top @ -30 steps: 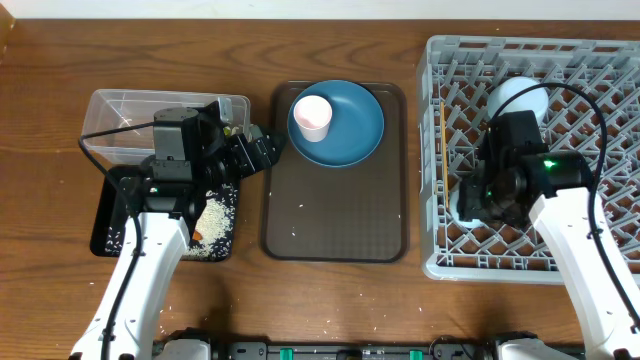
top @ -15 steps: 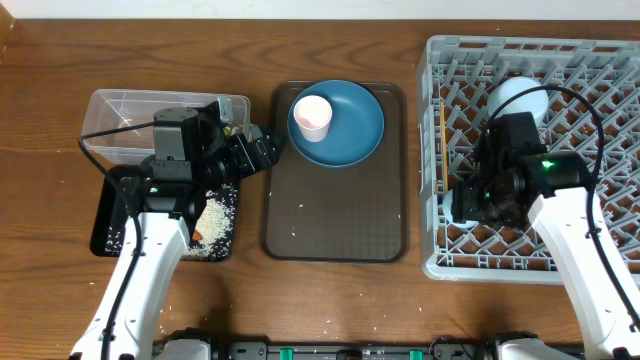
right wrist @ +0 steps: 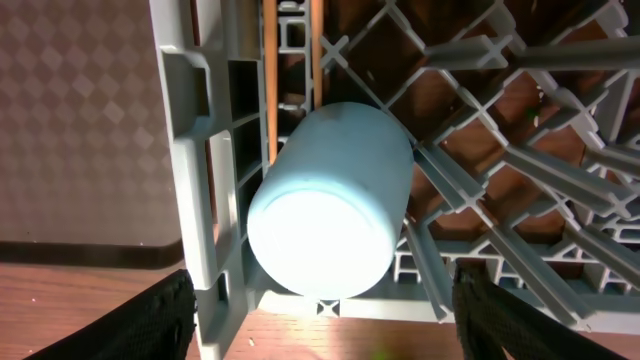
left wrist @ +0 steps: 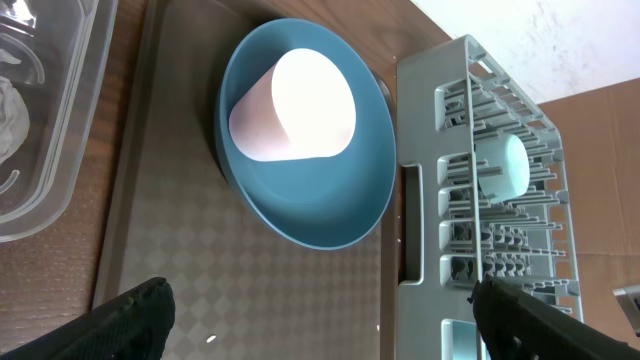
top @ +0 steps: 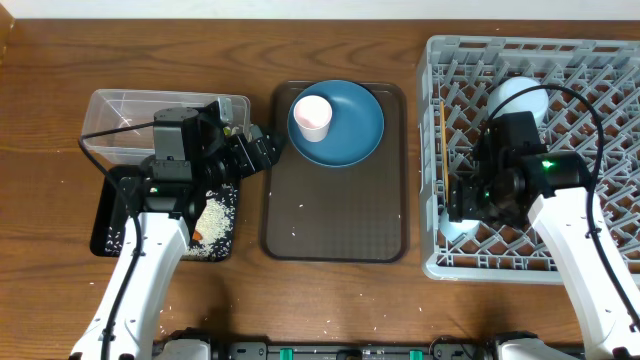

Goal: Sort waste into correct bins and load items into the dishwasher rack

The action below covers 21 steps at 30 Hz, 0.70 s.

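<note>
Between the wide-spread fingers of the right gripper [right wrist: 322, 318] lies the light blue cup [right wrist: 335, 195] (untouched), probably light, stiff and slick, best pinched across its curved sides.

My right tool [right wrist: 320, 318] spreads wider and lets go of the light blue cup [right wrist: 335, 200]. The cup now rests free between the fingers, shifted toward the near-left corner of the dishwasher rack [right wrist: 190, 150].

Plate [top: 352, 135] w/ cup [top: 312, 117] on back end of tray [top: 335, 220]. Rack [top: 600, 60] right of tray, 2nd cup [right wrist: 335, 200] + bowl [top: 515, 97] inside. Box [top: 120, 115] + flat bin [top: 108, 228] left of tray.
</note>
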{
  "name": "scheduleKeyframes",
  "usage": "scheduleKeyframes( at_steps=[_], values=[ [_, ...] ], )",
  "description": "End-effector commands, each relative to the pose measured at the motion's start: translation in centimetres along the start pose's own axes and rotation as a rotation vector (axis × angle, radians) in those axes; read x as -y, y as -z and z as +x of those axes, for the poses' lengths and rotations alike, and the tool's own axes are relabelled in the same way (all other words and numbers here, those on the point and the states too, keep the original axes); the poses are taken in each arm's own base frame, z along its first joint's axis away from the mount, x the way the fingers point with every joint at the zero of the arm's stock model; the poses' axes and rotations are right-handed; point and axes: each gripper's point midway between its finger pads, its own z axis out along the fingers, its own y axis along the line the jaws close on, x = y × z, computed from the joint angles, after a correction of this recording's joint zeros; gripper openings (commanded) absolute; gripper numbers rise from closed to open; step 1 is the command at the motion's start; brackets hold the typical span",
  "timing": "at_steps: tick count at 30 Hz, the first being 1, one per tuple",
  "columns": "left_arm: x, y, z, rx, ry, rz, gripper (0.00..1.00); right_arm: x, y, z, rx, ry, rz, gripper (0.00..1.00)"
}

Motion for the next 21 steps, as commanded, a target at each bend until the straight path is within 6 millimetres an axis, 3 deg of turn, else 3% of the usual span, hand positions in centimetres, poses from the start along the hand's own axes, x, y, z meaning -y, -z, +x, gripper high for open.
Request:
scheduleKeyframes(
  at_steps=[1, 3, 4, 5, 7, 21],
  values=[
    [0.1, 0.2, -0.6, 0.018, -0.021, -0.007, 0.97, 0.1, 2.0, -2.0, 0.068, 0.003, -0.005, 0.80],
    [0.1, 0.2, -0.6, 0.018, -0.021, -0.007, 0.97, -0.5, 3.8, -3.3, 0.117, 0.002, -0.031, 0.84],
    [0.1, 0.2, -0.6, 0.018, -0.021, -0.007, 0.97, -0.6, 4.5, -3.8, 0.138, 0.003, -0.035, 0.95],
    [0.1, 0.2, -0.6, 0.018, -0.021, -0.007, 0.97, -0.7, 5.1, -4.3, 0.158, 0.005, -0.038, 0.99],
    [0.1, 0.2, -0.6, 0.018, -0.021, -0.007, 0.97, -0.9, 5.8, -4.8, 0.183, 0.008, -0.043, 0.99],
    [0.1, 0.2, -0.6, 0.018, -0.021, -0.007, 0.97, -0.9, 5.7, -4.9, 0.181, 0.009, -0.042, 0.99]
  ],
)
